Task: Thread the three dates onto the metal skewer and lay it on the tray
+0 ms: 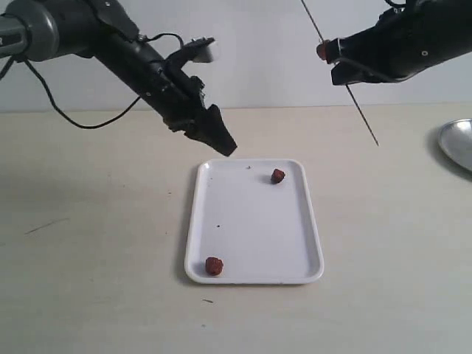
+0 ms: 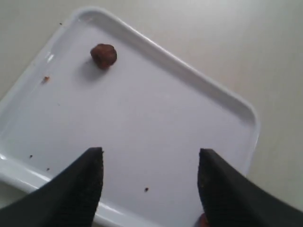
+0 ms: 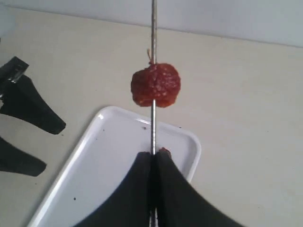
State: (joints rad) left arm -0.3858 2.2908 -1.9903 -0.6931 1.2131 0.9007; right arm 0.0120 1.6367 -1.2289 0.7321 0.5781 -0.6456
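The white tray (image 1: 254, 228) lies in the middle of the table. Two dates rest on it: one (image 1: 277, 175) near its far right corner, one (image 1: 214, 266) at its near left corner. My right gripper (image 1: 333, 57) hangs high at the right, shut on the thin metal skewer (image 1: 354, 99), which slants down toward the table. The third date (image 3: 155, 85) is threaded on the skewer (image 3: 153, 28) just beyond my shut right gripper (image 3: 153, 155). My left gripper (image 1: 221, 140) hovers over the tray's far left corner; its left wrist view (image 2: 150, 153) shows it open and empty, above the tray (image 2: 165, 109) and a date (image 2: 103, 55).
A silvery round dish (image 1: 459, 144) sits at the right edge of the table. A black cable (image 1: 81, 118) hangs behind the left arm. Small dark crumbs (image 2: 146, 189) dot the tray. The right wrist view also shows the left gripper's fingers (image 3: 33, 111).
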